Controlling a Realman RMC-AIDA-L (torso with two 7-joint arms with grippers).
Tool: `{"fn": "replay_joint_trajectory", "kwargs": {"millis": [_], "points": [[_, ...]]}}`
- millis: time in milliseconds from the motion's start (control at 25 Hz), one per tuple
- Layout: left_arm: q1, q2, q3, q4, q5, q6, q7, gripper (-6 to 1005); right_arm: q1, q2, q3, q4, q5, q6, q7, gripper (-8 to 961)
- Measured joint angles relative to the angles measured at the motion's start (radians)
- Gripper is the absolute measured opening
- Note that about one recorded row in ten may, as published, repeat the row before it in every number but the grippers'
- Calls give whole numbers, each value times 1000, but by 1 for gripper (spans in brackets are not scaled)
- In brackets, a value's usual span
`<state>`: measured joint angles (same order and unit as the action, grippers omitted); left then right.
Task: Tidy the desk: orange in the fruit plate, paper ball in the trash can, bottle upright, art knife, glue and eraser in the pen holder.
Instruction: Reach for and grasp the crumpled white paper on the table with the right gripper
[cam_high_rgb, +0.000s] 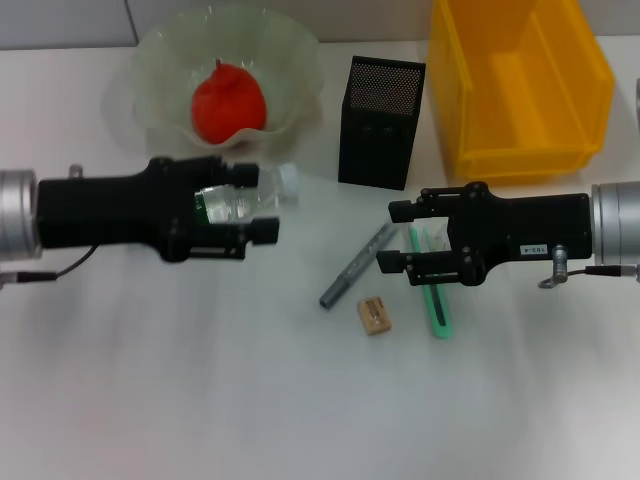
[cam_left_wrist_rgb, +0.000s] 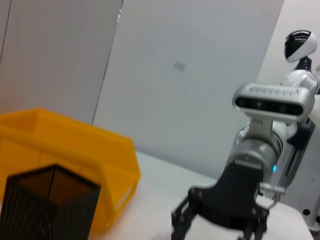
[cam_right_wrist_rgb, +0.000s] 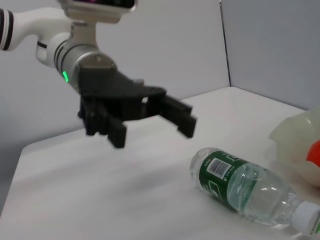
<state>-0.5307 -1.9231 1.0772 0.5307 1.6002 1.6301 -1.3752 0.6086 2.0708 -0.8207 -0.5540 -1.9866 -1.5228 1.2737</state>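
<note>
Head view | bottle (cam_high_rgb: 245, 198) lying below open left jaws, untouched

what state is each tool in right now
Left tool: open, above the lying bottle, not holding it.
Right tool: open, empty, over the green knife.

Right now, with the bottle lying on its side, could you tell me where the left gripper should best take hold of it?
Probably around the labelled middle of the bottle, coming from above. It lies flat, cap toward the pen holder, and the open left gripper hangs over it, fingers clear above the round body, which suits a crosswise grip there.
</note>
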Motion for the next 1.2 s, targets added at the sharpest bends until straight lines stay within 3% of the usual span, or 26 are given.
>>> {"fn": "replay_joint_trajectory", "kwargs": {"millis": [320, 480, 840, 1200], "points": [[99, 14, 1, -13, 15, -5, 125, 846, 5, 0, 0, -1, 0, 1, 1, 596], [129, -5, 0, -48, 47, -73, 217, 846, 9, 0, 0, 0, 0, 1, 3, 595], [135, -15, 0, -45, 49, -79, 233, 846, 10, 0, 0, 0, 0, 1, 14, 591], [128, -16, 0, -45, 49, -85, 234, 845, 56, 2, 0, -210, -93, -104, 383, 587]]}}
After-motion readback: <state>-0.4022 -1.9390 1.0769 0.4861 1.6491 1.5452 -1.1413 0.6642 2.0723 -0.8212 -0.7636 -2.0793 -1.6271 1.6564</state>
